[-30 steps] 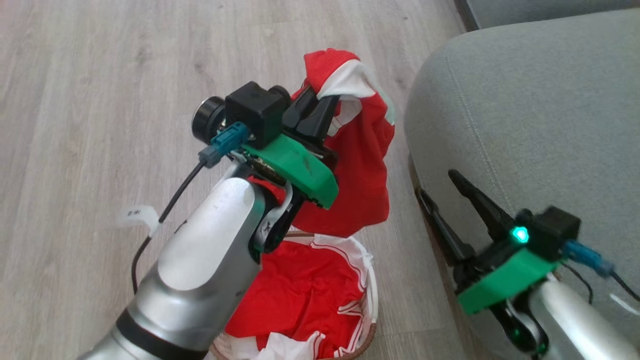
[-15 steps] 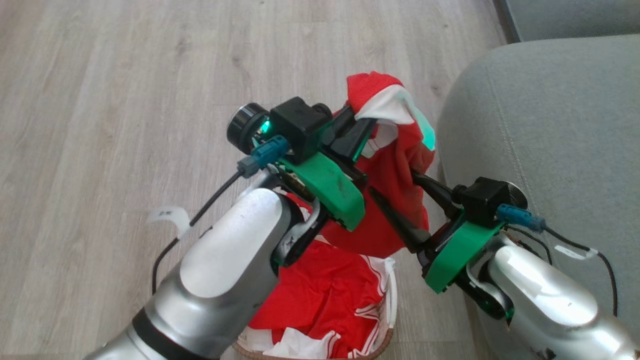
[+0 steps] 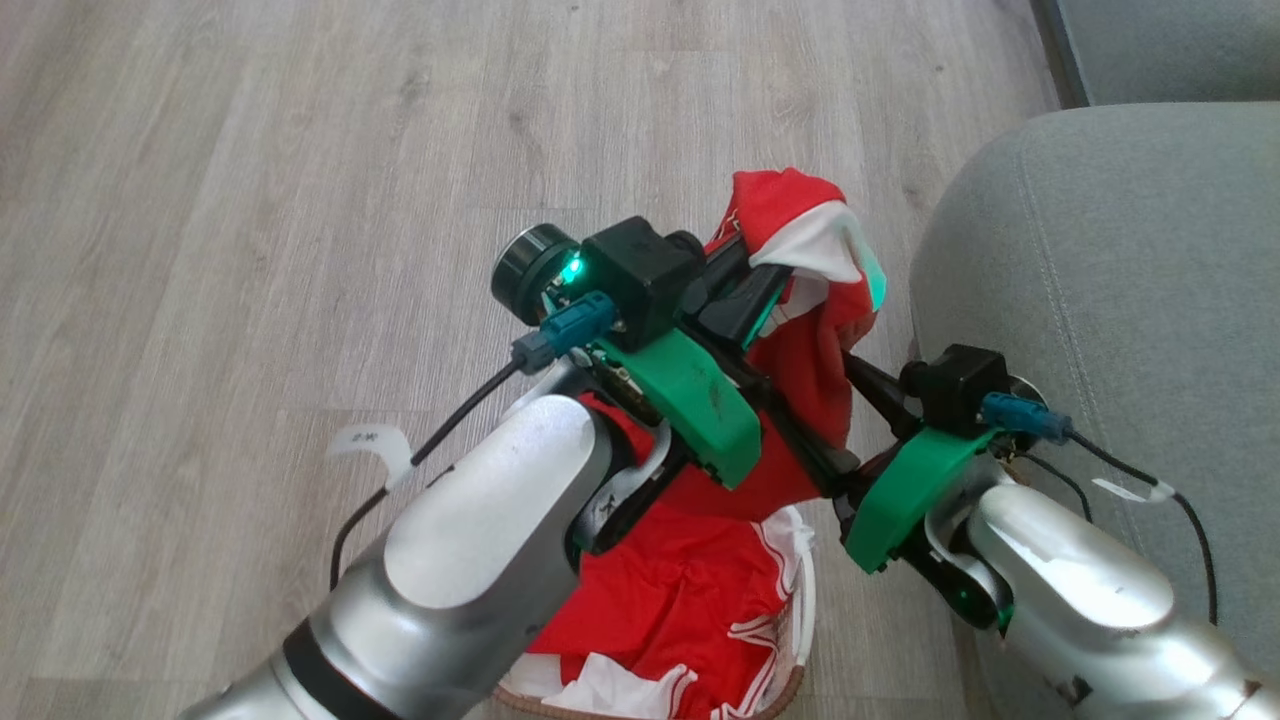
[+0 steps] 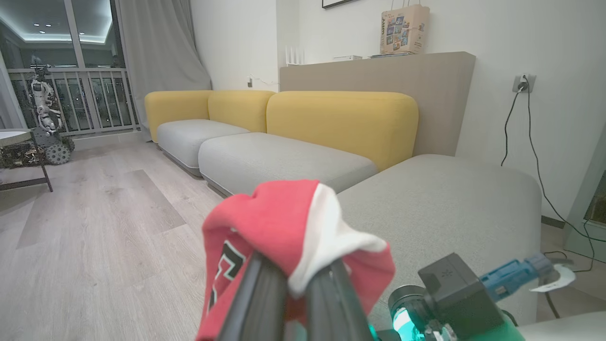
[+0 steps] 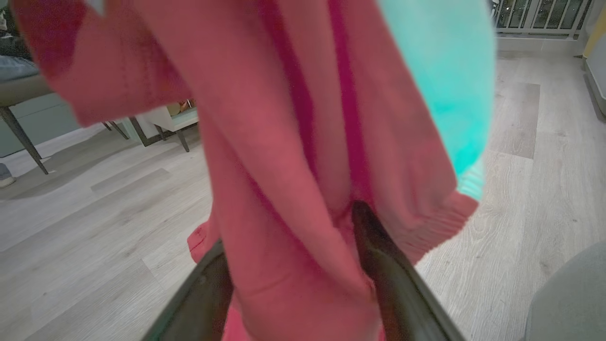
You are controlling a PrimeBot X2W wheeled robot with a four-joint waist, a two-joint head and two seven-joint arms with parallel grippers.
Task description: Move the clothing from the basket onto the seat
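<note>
Likely light, limp, slippery shirt [image 3: 810, 355]: left gripper [image 4: 293, 272] pinches its bunched top; right gripper [image 5: 289, 227], fingers spread astride the drape. Pinch there.

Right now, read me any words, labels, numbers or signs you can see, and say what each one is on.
Nothing reads clearly.
White tag on the left arm's cable: faint dark marks, too small to read.
Paper bag on the ledge: printed pictures and lettering, too blurred to read.
Lifted clothing: black, white-edged print, folded and partly hidden; cannot tell the character.
</note>
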